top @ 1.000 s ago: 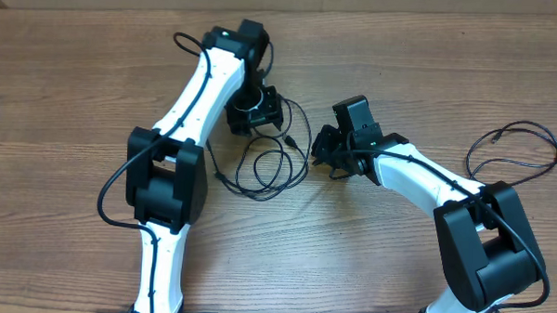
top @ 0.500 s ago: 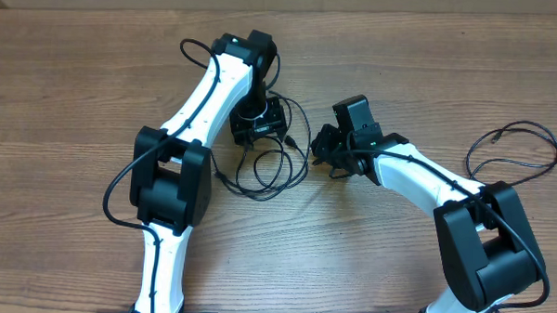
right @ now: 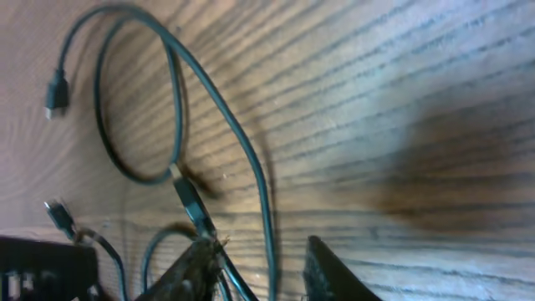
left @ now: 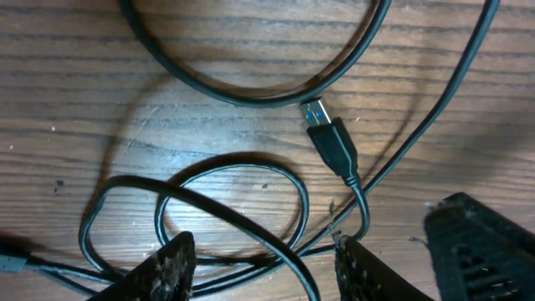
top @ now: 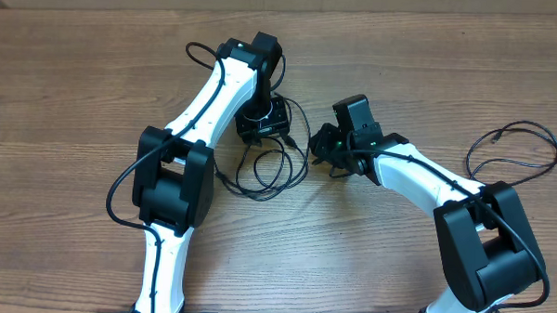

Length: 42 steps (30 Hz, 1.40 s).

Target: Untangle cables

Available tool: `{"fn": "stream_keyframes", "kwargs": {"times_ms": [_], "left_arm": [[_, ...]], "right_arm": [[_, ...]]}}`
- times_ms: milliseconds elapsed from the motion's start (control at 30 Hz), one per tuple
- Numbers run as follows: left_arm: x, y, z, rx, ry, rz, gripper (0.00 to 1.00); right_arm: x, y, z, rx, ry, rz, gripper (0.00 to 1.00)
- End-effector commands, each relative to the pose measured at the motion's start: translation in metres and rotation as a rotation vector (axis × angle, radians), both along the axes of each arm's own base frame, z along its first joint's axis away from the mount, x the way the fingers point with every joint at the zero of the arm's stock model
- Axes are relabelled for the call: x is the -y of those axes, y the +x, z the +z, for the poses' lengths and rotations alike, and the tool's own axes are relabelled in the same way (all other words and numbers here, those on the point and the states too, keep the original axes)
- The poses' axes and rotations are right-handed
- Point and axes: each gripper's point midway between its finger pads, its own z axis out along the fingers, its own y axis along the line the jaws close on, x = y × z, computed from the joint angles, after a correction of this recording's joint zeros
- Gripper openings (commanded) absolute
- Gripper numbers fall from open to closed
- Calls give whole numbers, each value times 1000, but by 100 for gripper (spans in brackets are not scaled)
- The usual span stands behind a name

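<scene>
- Cables (top: 277,155): a loose tangle of thin black loops on the wooden table (top: 76,94), lying between the two arms. It sits just in front of the left gripper (top: 261,126) and just beside the right gripper (top: 323,151).
- Left gripper: the wrist view shows its fingers (left: 171,267) wide apart and low over the wood. Several strands cross the gap, but nothing is pinched.
- Right gripper: its fingers (right: 330,267) are partly apart. At least two strands run through the gap, and they look loose rather than clamped.
- USB plug (left: 330,140): it lies free on the wood, and its cord curls down into the crossing strands by the left fingers.
- Done so far (judged): a lone cable (top: 539,130) lies by itself at the far right of the table, well apart from the tangle, so it is probably already separated.
- Left to do (judged): the main bundle still has overlapping loops with several crossings. No strand is in hand at present, so most of the untangling remains.
</scene>
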Motion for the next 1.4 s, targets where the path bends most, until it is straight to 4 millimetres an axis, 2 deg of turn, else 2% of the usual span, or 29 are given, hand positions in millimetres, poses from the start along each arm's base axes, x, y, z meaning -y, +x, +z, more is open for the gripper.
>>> {"fn": "stream_keyframes", "kwargs": {"times_ms": [0,133,300,433,533,700,767,967,1200,1233,1367], "left_arm": [[-1,-3,3,8,13,6,54],[-4,-9,-4,-12,28,5,51],[-17,-13,-10,-22,97,-3,52],[-31,-14,-12,-18,165,-17,50],[-31,-15,-12,-20,166,-20,50],[-31,-14,-12,-18,165,-20,50],[-31,-14,-12,-18,165,-20,50],[-31,-14,-12,-17,165,-20,50],[-31,-14,-12,-15,164,-20,50],[-31,-14,-12,-16,164,-20,50],[-31,-15,-12,-18,165,-21,50]], "right_arm": [[8,13,-5,50,-47,-40,42],[11,29,-5,117,-64,-67,50],[0,44,-11,196,-63,1,61],[-5,54,-5,257,-69,44,65],[-5,57,-9,264,-74,39,66],[-13,59,-21,237,-54,66,65],[-13,60,-23,237,-55,67,57],[-21,55,-24,225,-31,94,49],[-47,43,-22,278,-67,221,48],[-50,42,-22,285,-69,233,45],[-47,44,-22,286,-75,224,44]]}}
